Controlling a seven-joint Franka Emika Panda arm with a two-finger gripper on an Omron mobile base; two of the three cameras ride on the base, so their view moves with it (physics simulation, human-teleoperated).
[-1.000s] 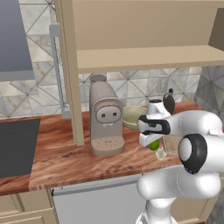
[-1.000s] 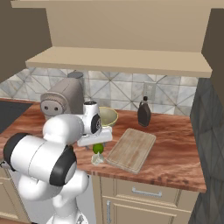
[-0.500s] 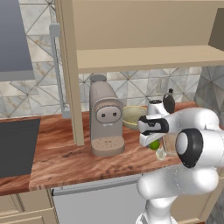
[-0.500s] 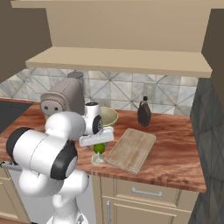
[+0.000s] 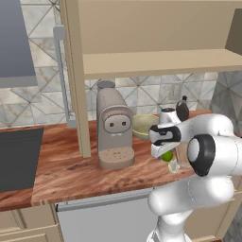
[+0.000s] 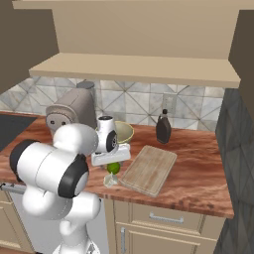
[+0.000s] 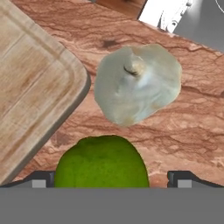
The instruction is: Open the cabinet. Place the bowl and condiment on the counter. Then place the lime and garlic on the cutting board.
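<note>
Down at the front edge of the surface [image 6: 198, 173], my claw [image 7: 112, 177] hangs with its jaws spread wide over the lime [image 7: 101, 162], the 2 tips either side of it and not yet closed. Beside it lies the garlic [image 7: 138, 83], just off the corner of the cutting board [image 6: 149, 168]. I judge the first half done: the cabinet [image 6: 134, 69] stands open with a bare shelf, and the bowl [image 6: 123, 133] and condiment bottle [image 6: 163, 128] sit on the surface by the coffee machine [image 5: 113, 130]. Left to do: both lime and garlic onto the board.
</note>
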